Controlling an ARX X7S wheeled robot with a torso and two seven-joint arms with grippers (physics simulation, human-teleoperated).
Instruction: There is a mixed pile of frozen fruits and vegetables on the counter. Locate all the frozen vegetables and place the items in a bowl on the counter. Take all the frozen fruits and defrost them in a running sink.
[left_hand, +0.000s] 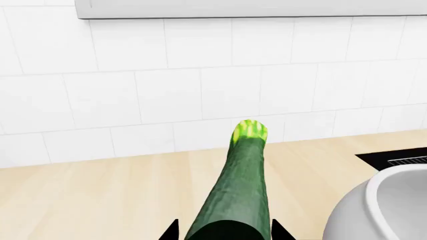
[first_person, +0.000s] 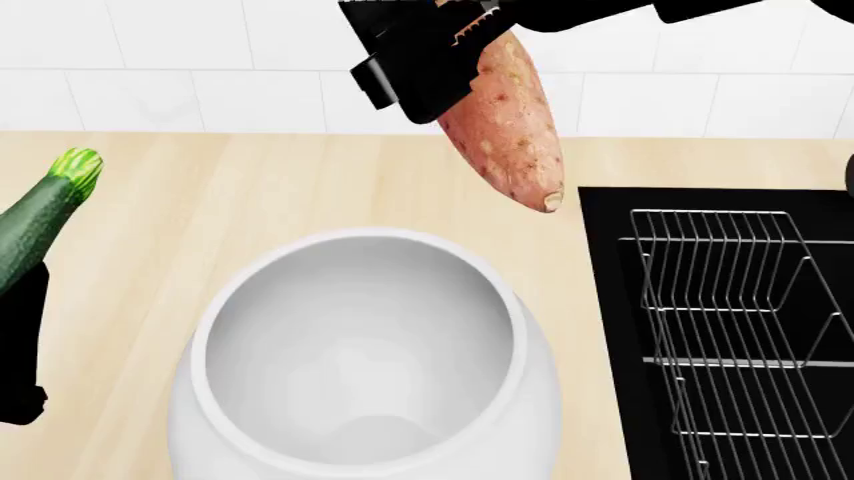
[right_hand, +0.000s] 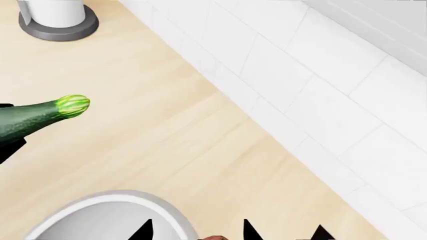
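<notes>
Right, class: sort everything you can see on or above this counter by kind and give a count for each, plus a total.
Vegetables: 2, the zucchini in the left gripper and the sweet potato in the right gripper.
Bowls: 1, the white bowl.
Wire racks: 1, the rack in the sink.
Fruits: 0 in view.
Other objects: 1, the white object with a grey base.
Total: 5.

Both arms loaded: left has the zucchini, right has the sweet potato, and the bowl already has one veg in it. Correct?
Not quite. The bowl is empty, as the head view shows. The rest holds: the left gripper holds the zucchini, and the right gripper holds the sweet potato.
</notes>
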